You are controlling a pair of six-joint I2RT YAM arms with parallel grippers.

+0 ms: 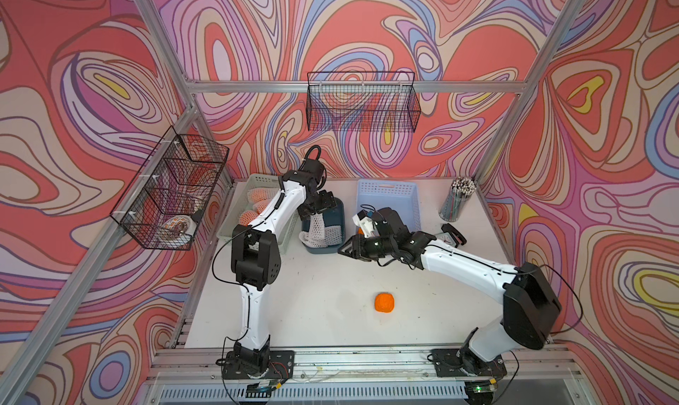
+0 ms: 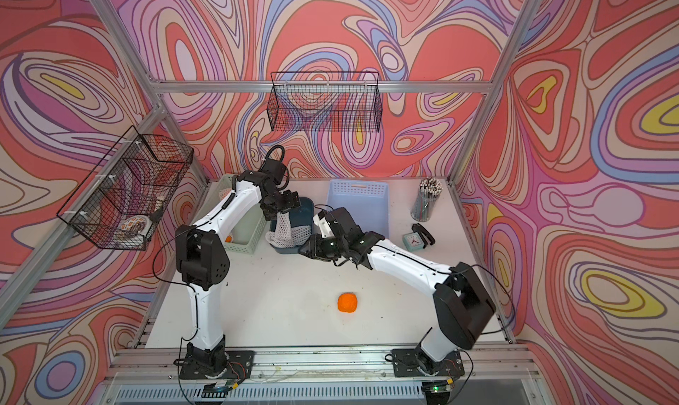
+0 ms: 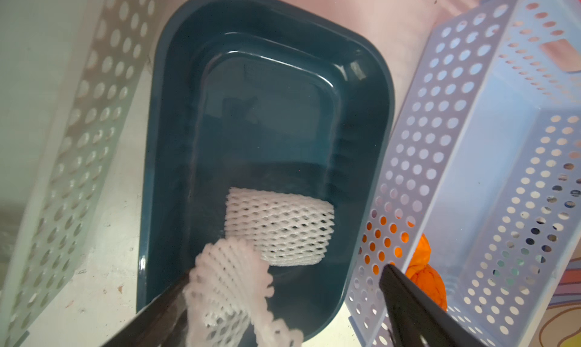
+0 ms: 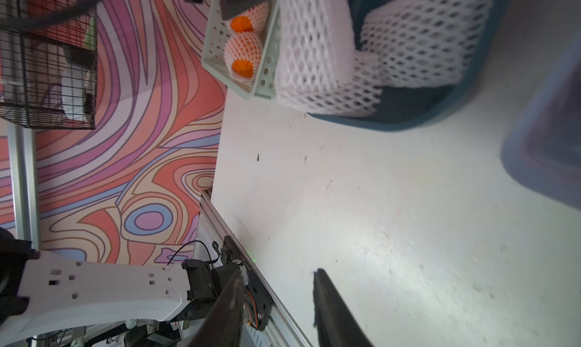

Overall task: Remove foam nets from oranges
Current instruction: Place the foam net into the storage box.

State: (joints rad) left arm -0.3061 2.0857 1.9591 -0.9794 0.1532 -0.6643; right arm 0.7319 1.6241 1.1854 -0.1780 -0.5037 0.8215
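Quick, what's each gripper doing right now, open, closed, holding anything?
Left gripper: open over the dark blue bin, a foam net draped against one finger, not clamped.
Right gripper: jaws apart, nothing between them.

White-and-black left arm [image 1: 279, 208] reaching forward, black left gripper [image 3: 287, 271] holding its jaws wide, matching right arm [image 1: 466, 267] extending inward, right gripper [image 4: 278, 272] holding jaws slightly apart, empty.
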